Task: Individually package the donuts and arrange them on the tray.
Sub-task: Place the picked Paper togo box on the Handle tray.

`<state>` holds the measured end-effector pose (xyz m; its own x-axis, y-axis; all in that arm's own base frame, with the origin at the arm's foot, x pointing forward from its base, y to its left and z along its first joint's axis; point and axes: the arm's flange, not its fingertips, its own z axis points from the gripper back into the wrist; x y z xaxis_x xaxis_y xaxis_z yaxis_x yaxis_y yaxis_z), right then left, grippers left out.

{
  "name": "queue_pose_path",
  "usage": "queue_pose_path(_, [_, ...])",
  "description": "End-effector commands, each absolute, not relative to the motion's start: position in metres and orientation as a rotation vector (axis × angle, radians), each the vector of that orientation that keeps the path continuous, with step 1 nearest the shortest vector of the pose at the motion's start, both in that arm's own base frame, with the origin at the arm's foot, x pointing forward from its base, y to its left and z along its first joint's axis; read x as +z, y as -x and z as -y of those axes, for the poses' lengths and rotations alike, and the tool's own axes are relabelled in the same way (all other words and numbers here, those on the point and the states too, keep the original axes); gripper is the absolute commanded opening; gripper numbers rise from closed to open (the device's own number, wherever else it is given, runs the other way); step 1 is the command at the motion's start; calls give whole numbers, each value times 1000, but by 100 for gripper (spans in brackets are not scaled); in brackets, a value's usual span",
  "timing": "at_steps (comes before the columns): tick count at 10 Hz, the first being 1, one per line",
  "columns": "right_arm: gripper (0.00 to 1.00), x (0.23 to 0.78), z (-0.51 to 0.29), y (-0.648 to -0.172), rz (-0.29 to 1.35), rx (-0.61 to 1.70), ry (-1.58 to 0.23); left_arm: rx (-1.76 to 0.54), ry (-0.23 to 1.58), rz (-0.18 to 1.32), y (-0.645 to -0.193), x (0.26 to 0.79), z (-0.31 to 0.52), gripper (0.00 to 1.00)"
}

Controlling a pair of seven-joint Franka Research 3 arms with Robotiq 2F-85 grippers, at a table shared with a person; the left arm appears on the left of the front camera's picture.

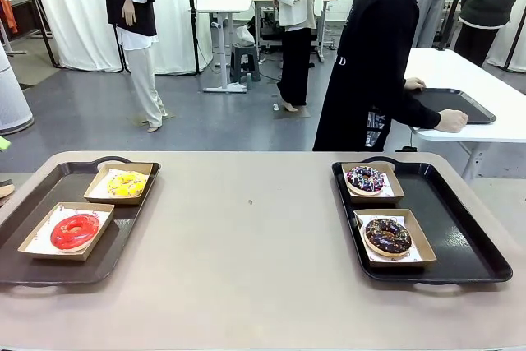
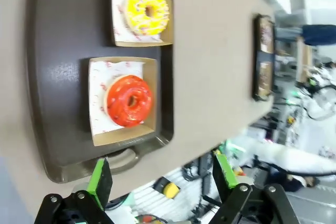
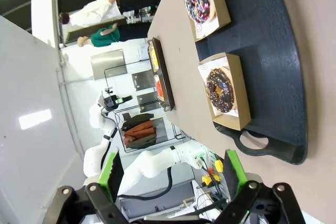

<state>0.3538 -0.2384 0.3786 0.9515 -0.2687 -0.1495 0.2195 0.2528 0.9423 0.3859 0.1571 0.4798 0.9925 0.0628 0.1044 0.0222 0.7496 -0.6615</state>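
Two dark plastic trays with moulded handles are lying on the smooth beige table (image 1: 246, 269). On the left tray (image 1: 49, 269), the glossy red donut (image 1: 75, 231) is sitting near and the yellow donut (image 1: 127, 184) far, each in a shallow cardboard box lined with paper. On the right tray (image 1: 468, 260), the dark chocolate donut (image 1: 388, 237) is resting near and the sprinkled donut (image 1: 366, 178) far, boxed alike. The left gripper (image 2: 163, 179) and right gripper (image 3: 176, 174) are both hanging released, green pads spread, grasping nothing
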Motion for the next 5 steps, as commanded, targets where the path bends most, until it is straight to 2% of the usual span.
queue_pose_path(1, [100, 381, 239, -353, 36, -338, -1281, -65, 921, 119, -406, 472, -204, 100])
queue_pose_path(5, [100, 381, 239, -353, 36, -338, -1281, -17, 1136, 251, -401, 444, -250, 100])
